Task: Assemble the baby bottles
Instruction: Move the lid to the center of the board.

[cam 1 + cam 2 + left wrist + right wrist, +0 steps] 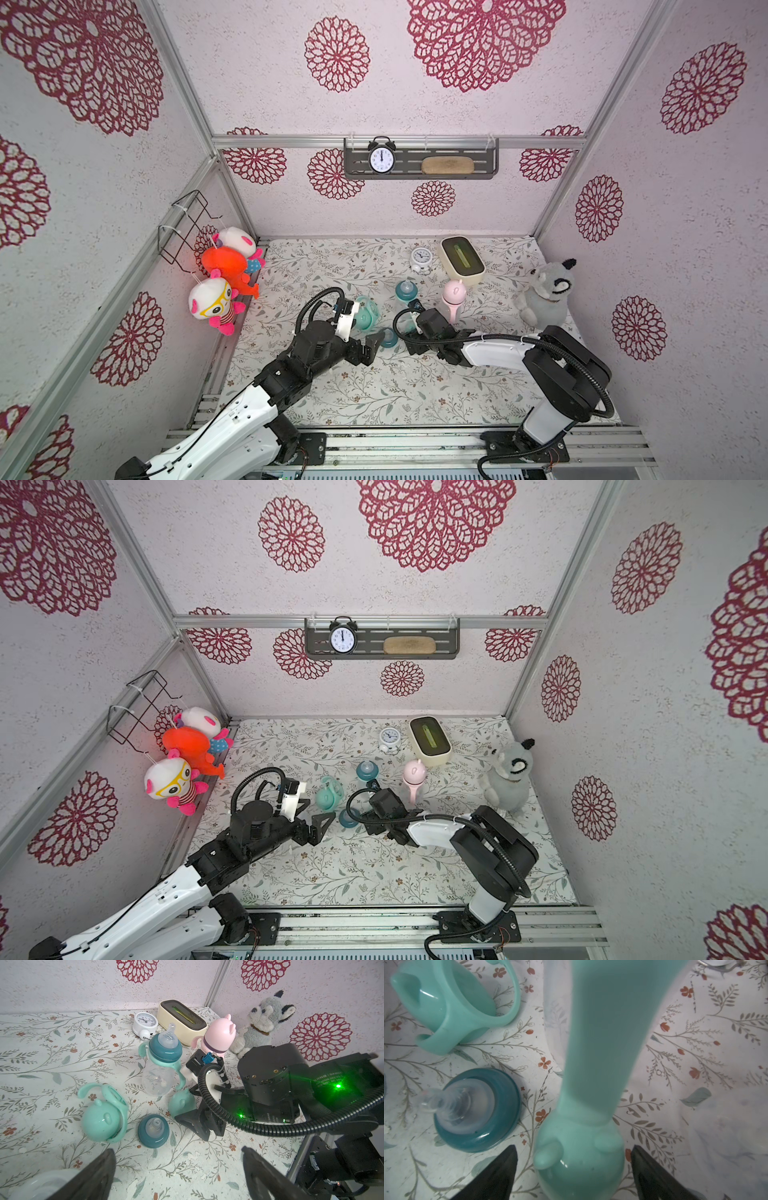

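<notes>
**Right gripper open around a cap, two bottles standing**

The mint bottle (pixel 160 1068) stands upright on the table (pixel 41 1047). Its long axis is vertical, its nipple points up, and it wears no cap. The pink bottle (pixel 218 1036) stands upright too, near it, with its eared cap on. The right arm covers its lower part.

A loose collar (pixel 153 1130) sits flat on the table near the mint bottle, with its nipple up and a little bent. Beside the collar a handle ring (pixel 119 1105) lies on its side, and a second cap (pixel 101 1118) sits in it.

The right gripper (pixel 573 1147) has its jaws wide apart, one finger on each side of the free cap (pixel 579 1163). This cap stands dome up. A thin strip of table shows between the cap and each finger, so the gripper holds nothing.

The left gripper (pixel 177 1150) hangs well above the table just beside the collar. Its jaws are fully apart, with only bare table between them.

In the right wrist view a blurred mint band runs up from the free cap. It may be a handle of the mint bottle, but I cannot tell. In the left wrist view a pale round thing (pixel 41 1182) is cut off by a finger and the picture's edge. What it is I cannot tell.
</notes>
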You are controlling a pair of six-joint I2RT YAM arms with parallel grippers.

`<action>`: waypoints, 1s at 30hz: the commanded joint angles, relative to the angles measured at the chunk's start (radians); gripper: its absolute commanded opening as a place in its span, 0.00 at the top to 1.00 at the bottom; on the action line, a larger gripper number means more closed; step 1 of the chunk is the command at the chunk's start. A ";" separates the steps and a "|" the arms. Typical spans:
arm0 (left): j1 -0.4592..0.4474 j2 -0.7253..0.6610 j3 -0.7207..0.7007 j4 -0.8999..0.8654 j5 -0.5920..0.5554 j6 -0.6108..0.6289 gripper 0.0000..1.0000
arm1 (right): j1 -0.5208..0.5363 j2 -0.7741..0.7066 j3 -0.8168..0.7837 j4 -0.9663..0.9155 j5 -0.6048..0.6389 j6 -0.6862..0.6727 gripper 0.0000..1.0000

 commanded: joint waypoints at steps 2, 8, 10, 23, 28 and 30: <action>0.008 -0.001 0.001 0.007 -0.003 -0.006 0.02 | -0.008 0.012 0.008 0.043 -0.013 -0.007 0.16; 0.008 -0.002 0.001 0.005 -0.004 -0.006 0.02 | -0.013 0.035 0.019 0.029 -0.005 -0.012 0.22; 0.008 -0.002 0.000 0.005 -0.003 -0.008 0.02 | -0.014 0.037 0.018 0.028 0.000 -0.012 0.23; 0.008 0.004 -0.001 0.011 -0.004 -0.004 0.02 | -0.012 -0.002 -0.002 -0.002 -0.004 -0.023 0.31; 0.008 0.006 -0.001 0.014 -0.005 -0.004 0.02 | 0.007 -0.036 -0.011 -0.048 0.005 -0.030 0.31; 0.008 0.005 -0.001 0.017 -0.006 -0.003 0.02 | 0.023 -0.058 -0.020 -0.071 0.009 -0.029 0.31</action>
